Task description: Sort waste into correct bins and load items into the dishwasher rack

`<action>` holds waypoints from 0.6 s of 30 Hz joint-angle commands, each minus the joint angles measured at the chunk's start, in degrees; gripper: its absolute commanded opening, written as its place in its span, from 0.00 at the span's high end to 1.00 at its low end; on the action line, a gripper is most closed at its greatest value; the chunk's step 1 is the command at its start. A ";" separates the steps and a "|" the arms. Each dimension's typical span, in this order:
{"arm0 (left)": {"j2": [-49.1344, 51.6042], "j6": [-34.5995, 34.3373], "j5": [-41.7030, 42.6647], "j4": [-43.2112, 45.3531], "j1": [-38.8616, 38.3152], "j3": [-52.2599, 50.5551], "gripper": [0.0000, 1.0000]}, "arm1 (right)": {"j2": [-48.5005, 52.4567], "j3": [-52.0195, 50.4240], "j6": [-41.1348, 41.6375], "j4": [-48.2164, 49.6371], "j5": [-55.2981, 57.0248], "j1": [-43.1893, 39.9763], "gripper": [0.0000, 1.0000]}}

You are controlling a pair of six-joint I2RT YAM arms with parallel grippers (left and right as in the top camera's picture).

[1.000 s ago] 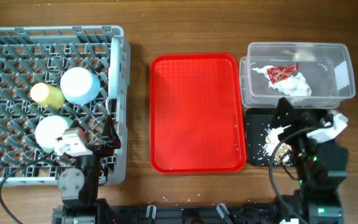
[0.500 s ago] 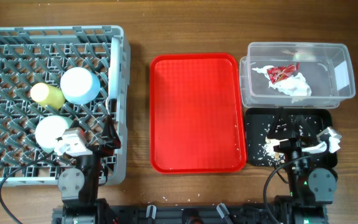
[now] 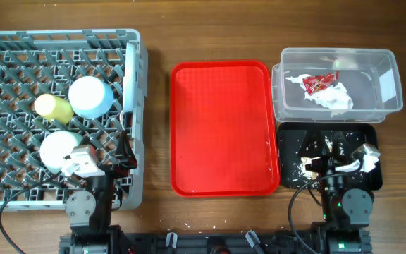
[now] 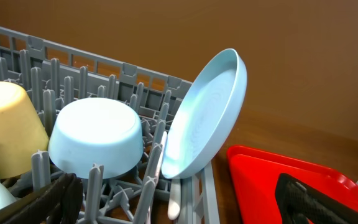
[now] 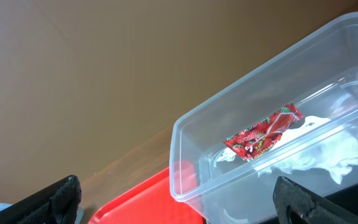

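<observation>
The grey dishwasher rack (image 3: 20, 56) at the left holds a yellow cup (image 3: 53, 107), an upturned light-blue bowl (image 3: 90, 97) and a pale round bowl (image 3: 58, 149). In the left wrist view the light-blue plate (image 4: 207, 118) stands on edge in the rack (image 4: 129, 78), with a white utensil handle (image 4: 174, 202) below it. My left gripper (image 4: 179, 211) is open and empty by the rack's right side. The clear tub (image 3: 390, 85) holds the napkin (image 3: 330, 97) and red wrapper (image 3: 319, 82). My right gripper (image 5: 179, 211) is open and empty over the black tray (image 3: 287, 144), which holds crumbs (image 3: 307, 166).
A large flat red tray (image 3: 220, 127) lies between the rack and the bins; its corner shows in both wrist views. Bare wooden table runs along the back. The tub's near wall (image 5: 229, 162) stands close in front of my right gripper.
My right arm has drawn back toward the table's front edge and come down a little over the black tray. The left arm and all the objects have stayed put.
</observation>
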 commanded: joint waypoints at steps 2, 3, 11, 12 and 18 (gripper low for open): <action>-0.55 0.50 -0.52 -0.20 0.11 -0.37 0.00 | -0.59 -0.09 -16.96 0.07 0.42 0.11 0.00; -0.55 0.52 -0.52 -0.20 0.11 -0.37 0.00 | -0.59 -0.09 -27.71 -0.15 -0.52 0.13 0.00; -0.55 0.52 -0.52 -0.20 0.11 -0.37 0.00 | -0.63 -0.09 -33.16 -0.17 -0.31 0.11 0.00; -0.55 0.52 -0.52 -0.20 0.11 -0.37 0.00 | -0.63 -0.09 -32.54 -0.15 -0.33 0.11 0.00; -0.55 0.50 -0.52 -0.20 0.11 -0.37 0.00 | -0.63 -0.09 -32.70 -0.02 -0.31 0.11 0.00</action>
